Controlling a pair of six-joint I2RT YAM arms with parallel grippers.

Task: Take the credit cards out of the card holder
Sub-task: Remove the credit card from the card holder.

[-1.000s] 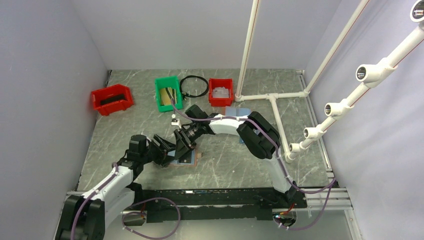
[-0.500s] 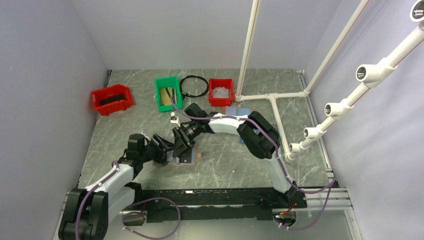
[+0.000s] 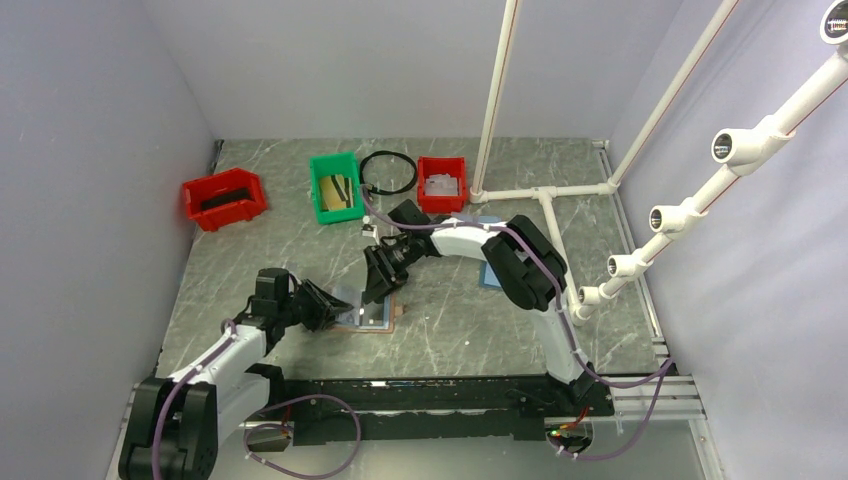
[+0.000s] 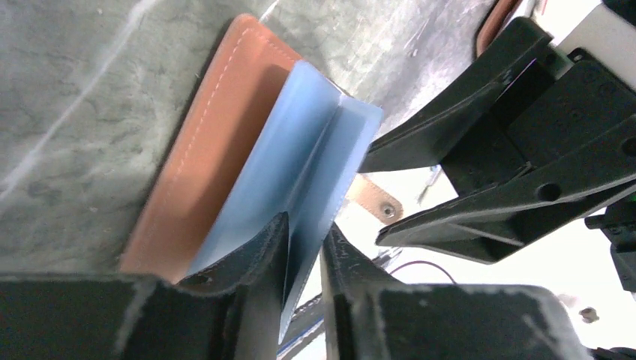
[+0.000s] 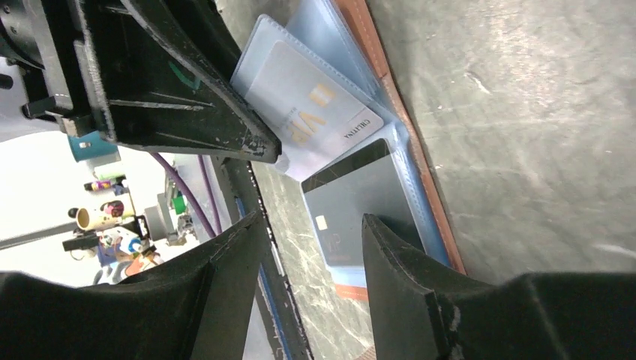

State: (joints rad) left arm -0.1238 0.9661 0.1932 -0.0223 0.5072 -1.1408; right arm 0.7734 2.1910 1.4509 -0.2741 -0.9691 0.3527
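Card holder (image 3: 372, 318) lies open on the bench (image 3: 470, 320), front centre, reddish-brown cover down, pale blue pocket pages up. Left end effector (image 3: 326, 304) is low at the holder's left side: jaws narrow, clamped on the edge of one blue page (image 4: 300, 172), which stands raised off the cover. Right end effector (image 3: 381, 287) is over the holder's far side, jaws apart, holding nothing. In the right wrist view its fingers (image 5: 405, 285) straddle the dark grey credit card (image 5: 356, 206), seated in its pocket; contact can't tell. Pale credit card (image 5: 304, 105) with gold lettering sits in the neighbouring pocket, just beside the dark one.
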